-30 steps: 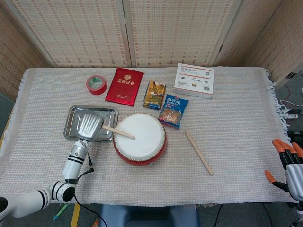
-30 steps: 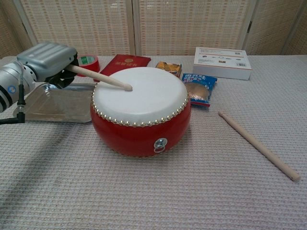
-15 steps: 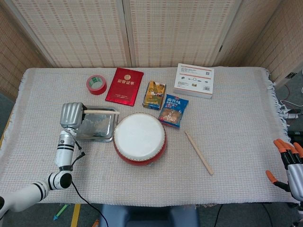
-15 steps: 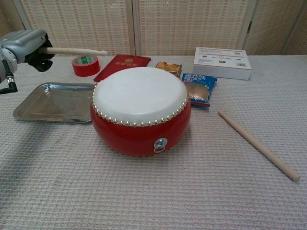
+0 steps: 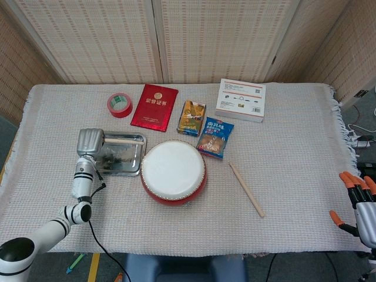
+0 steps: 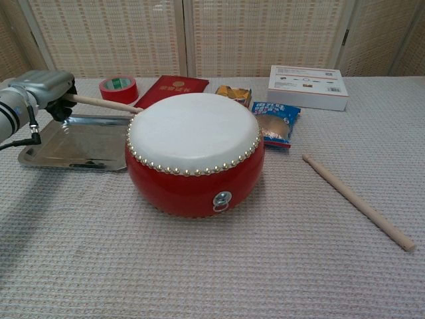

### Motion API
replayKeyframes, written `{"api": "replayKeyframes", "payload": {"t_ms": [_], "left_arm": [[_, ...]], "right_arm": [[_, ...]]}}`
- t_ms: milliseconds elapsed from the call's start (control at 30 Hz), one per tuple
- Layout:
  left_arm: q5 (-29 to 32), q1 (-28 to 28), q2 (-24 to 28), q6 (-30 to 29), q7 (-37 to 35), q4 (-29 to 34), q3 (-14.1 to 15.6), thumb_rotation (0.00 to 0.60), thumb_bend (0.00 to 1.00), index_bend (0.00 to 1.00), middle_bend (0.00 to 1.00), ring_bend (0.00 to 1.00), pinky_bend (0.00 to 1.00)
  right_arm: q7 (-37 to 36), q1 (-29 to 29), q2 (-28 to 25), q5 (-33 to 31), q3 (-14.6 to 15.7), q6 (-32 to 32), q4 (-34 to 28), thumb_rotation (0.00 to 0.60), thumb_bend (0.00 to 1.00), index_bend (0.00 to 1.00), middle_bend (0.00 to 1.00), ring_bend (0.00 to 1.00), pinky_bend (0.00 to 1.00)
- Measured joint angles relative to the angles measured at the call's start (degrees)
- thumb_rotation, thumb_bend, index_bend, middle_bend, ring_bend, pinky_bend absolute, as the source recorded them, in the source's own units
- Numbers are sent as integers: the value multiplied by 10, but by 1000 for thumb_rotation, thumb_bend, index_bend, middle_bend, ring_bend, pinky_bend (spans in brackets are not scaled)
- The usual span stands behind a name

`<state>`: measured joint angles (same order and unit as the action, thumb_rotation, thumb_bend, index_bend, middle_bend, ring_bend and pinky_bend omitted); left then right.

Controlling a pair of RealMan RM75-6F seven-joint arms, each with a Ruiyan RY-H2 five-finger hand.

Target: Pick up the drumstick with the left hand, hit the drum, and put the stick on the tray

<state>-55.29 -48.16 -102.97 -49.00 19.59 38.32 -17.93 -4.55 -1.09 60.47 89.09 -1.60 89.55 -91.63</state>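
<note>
My left hand (image 5: 91, 142) (image 6: 41, 90) grips a wooden drumstick (image 5: 123, 141) (image 6: 103, 104) and holds it low over the metal tray (image 5: 134, 167) (image 6: 46, 156), at the tray's left end. The stick points right towards the red drum (image 5: 173, 171) (image 6: 194, 149), its tip near the drum's far left rim. A second drumstick (image 5: 247, 190) (image 6: 357, 201) lies on the cloth to the right of the drum. My right hand (image 5: 358, 208) hovers near the table's front right corner, fingers apart, holding nothing.
Behind the drum lie a red tape roll (image 5: 120, 104), a red booklet (image 5: 154, 107), two snack packets (image 5: 191, 117) (image 5: 215, 137) and a white box (image 5: 240, 100). The tray touches the drum's left side.
The left hand lifted the stick off the drumhead and swung left, then came down with it over the tray. The right hand has not moved.
</note>
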Motion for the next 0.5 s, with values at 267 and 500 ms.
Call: {"api": "replayKeyframes", "payload": {"t_ms": [267, 500], "left_arm": [[-7, -19, -30, 47, -19, -62, -1, 600, 646, 855, 890, 824, 982], [-11, -18, -16, 49, -11, -30, -2, 600, 539, 476, 468, 425, 680]], "right_arm": [[4, 2, 0, -3, -2, -4, -3, 600, 262, 0, 59, 0, 8], [1, 3, 1, -1, -2, -3, 0, 600, 262, 0, 59, 0, 8]]}}
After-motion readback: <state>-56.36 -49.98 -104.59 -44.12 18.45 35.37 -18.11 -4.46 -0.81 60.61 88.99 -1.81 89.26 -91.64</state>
